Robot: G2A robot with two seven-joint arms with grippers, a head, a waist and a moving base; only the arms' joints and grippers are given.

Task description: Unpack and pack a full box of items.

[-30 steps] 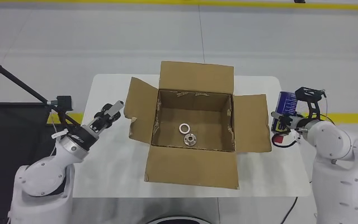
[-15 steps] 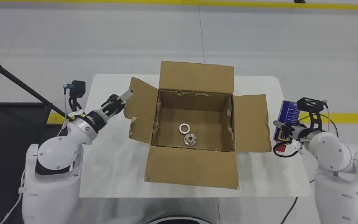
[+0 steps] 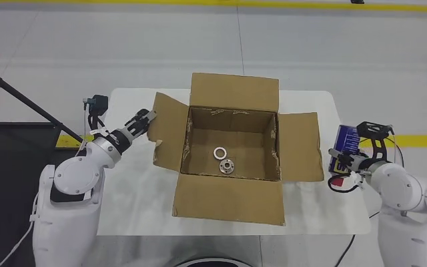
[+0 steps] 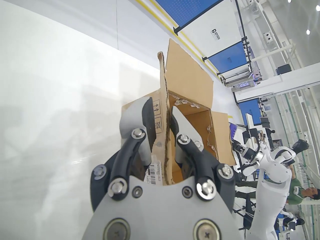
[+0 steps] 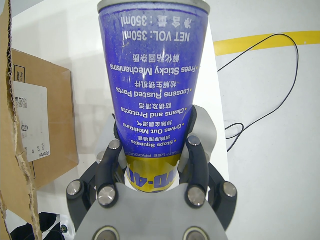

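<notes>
An open cardboard box (image 3: 227, 195) stands mid-table with a metal ring (image 3: 219, 153) and a flanged metal part (image 3: 227, 165) on its floor. My left gripper (image 3: 145, 117) is at the box's left flap (image 3: 167, 127). In the left wrist view this gripper (image 4: 162, 118) straddles the flap's edge (image 4: 163, 81), its fingers closed to a narrow gap around the cardboard. My right gripper (image 3: 343, 159) is at the table's right edge, shut on a blue and yellow spray can (image 3: 345, 138). Seen from the right wrist, the can (image 5: 155, 71) lies lengthwise between the fingers (image 5: 197, 123).
The white table (image 3: 133, 193) has bare room left of and in front of the box. The box's right flap (image 5: 50, 88), above a side wall bearing a label, sticks out toward the can. A black cable (image 5: 287, 83) and a yellow line run on the floor beyond the table's right edge.
My left arm has swung in toward the box, bringing its gripper onto the left flap. My right arm has drawn the can a little toward the table's near right edge.
</notes>
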